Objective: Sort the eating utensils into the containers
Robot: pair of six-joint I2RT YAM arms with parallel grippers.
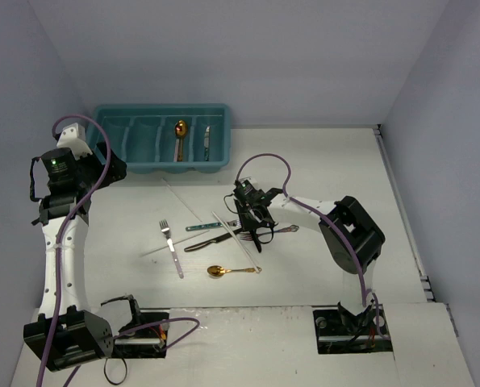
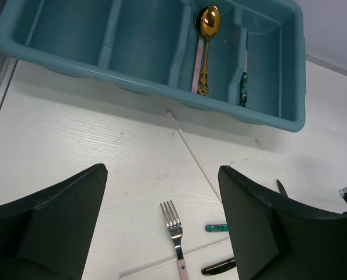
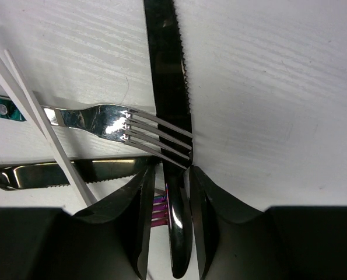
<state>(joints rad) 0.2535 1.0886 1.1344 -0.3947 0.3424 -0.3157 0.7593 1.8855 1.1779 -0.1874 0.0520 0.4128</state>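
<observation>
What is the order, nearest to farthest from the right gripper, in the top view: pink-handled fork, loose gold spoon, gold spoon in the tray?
From the right gripper:
1. Loose gold spoon, on its near side.
2. Pink-handled fork, to the left.
3. Other gold spoon, in the teal tray, far side.

Scattered utensils [image 1: 173, 251] — three in teal tray [image 1: 163, 168]
</observation>
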